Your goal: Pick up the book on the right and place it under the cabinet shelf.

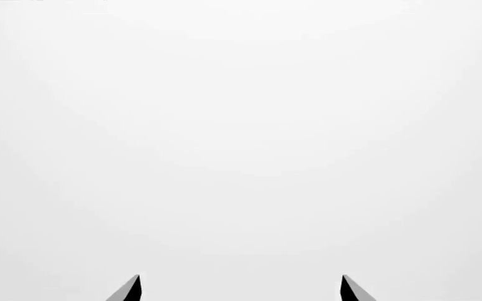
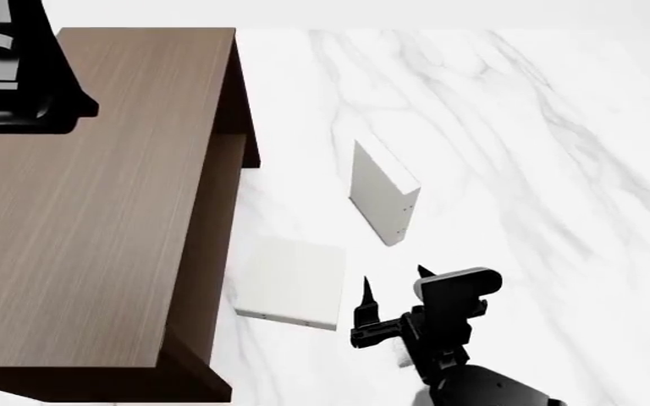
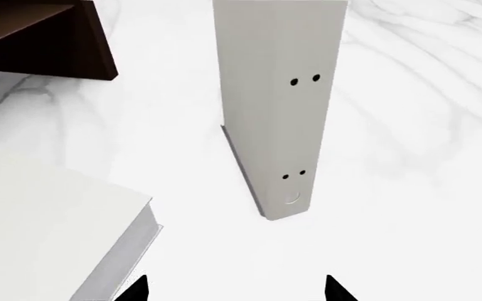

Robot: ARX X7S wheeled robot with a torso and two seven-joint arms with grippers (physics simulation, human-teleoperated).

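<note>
Right pincer (image 2: 393, 286) (agape) faces book (image 2: 382, 191).

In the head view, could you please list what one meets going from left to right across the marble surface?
cabinet shelf → flat greyish-white book → upright book → right gripper

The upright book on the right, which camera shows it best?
The right wrist view: the book fills the middle, spine with dark dots facing the camera. The head view shows it smaller, standing on the marble table. The left wrist view shows none of it.
</note>
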